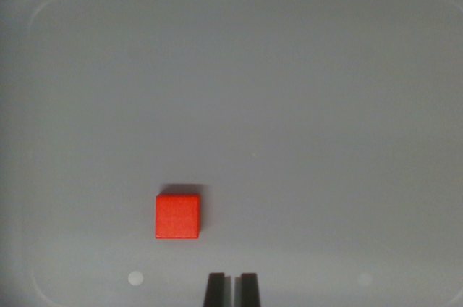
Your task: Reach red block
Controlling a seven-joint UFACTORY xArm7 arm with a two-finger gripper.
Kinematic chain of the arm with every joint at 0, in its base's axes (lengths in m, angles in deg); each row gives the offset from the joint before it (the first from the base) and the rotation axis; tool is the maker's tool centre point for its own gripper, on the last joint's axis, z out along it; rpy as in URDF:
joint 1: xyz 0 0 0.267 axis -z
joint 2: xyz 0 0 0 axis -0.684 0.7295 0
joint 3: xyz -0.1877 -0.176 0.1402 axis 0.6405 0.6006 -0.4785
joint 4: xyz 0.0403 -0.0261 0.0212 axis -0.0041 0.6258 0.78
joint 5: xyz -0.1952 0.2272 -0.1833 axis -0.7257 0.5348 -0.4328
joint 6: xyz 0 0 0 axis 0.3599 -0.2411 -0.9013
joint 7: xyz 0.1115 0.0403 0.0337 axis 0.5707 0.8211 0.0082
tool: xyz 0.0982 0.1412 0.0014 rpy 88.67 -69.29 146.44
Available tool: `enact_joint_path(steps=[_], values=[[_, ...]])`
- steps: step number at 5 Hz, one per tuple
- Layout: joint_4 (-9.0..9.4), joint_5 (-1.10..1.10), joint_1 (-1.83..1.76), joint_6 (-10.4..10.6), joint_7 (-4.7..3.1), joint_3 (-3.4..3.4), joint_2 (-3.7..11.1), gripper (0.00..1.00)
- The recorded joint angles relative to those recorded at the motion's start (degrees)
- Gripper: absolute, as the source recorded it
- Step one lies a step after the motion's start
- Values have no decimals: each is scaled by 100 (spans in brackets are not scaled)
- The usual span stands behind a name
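Note:
A small red block lies flat on a grey tray-like surface, in the lower left of the wrist view. My gripper shows only as two dark fingertips at the bottom edge, slightly to the right of and below the block. The fingertips stand close together with just a thin gap and nothing between them. They do not touch the block.
The grey surface has a faint raised border with rounded corners near the frame's edges. Two pale round marks sit near the bottom, one at the left and one at the right.

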Motion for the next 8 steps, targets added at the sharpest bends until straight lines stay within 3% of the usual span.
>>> enact_joint_path(steps=[1,2,3,4,5,6,7,8], values=[[120,-3,-14,147,26,-7,28,0],[120,-3,-14,147,26,-7,28,0],[259,-7,-30,318,57,-15,61,0],[259,-7,-30,318,57,-15,61,0],[415,-11,-48,509,92,-24,98,0],[415,-11,-48,509,92,-24,98,0],[586,-15,-67,718,129,-34,138,0],[586,-15,-67,718,129,-34,138,0]])
